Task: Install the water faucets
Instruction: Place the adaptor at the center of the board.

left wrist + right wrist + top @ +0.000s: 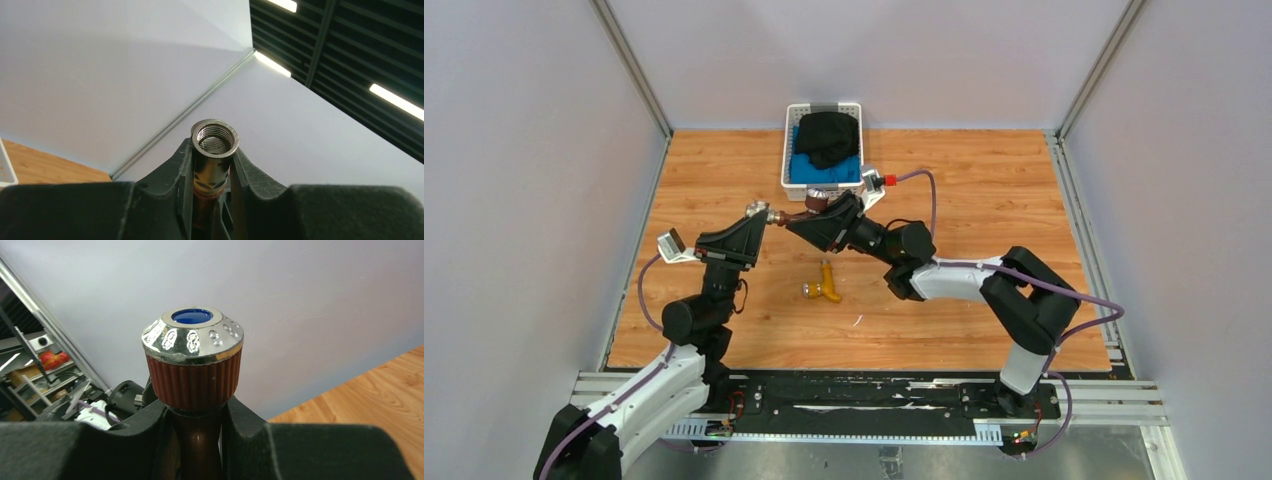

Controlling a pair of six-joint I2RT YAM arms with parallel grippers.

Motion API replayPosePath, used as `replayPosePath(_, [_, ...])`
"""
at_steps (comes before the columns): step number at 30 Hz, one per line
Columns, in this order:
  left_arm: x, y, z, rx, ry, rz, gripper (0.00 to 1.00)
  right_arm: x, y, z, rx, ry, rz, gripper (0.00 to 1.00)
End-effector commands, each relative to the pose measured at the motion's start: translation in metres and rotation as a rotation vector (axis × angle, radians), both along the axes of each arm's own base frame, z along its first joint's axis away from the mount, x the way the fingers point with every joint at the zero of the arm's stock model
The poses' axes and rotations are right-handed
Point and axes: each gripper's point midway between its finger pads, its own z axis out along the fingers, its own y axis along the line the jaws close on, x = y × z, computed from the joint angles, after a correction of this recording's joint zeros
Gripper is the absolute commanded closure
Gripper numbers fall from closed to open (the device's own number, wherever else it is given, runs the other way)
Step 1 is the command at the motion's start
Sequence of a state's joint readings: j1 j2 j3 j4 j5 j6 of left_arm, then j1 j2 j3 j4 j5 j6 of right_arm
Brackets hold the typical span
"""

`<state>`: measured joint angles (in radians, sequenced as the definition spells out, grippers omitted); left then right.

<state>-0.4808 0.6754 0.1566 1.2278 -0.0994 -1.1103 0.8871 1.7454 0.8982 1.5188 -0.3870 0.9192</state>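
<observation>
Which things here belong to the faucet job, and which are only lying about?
Job: brown faucet, held by left gripper and right gripper; brass faucet on the table.
Lying about: white basket, black cloth, blue cloth.

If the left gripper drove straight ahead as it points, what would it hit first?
Looks free: beyond the faucet it grips, the left gripper faces only a bare wall, though depth is unclear.

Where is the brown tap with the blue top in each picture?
Top view: the brown tap sits just left of centre.
Left wrist view: its silver threaded end, bottom centre.
Right wrist view: its blue-topped knob, centre.
Shared landmark: the wooden table, seen in all three.
</observation>
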Motion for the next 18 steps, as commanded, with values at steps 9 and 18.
replayPosePath(9, [-0.088, -0.037, 0.046, 0.095, -0.389, -0.315, 1.0, 0.056, -0.017, 0.024, 0.012, 0.163, 0.023, 1.0])
replayPosePath(18, [-0.089, -0.048, 0.053, 0.192, -0.423, -0.306, 1.0, 0.05, -0.036, 0.038, -0.08, 0.216, -0.051, 1.0])
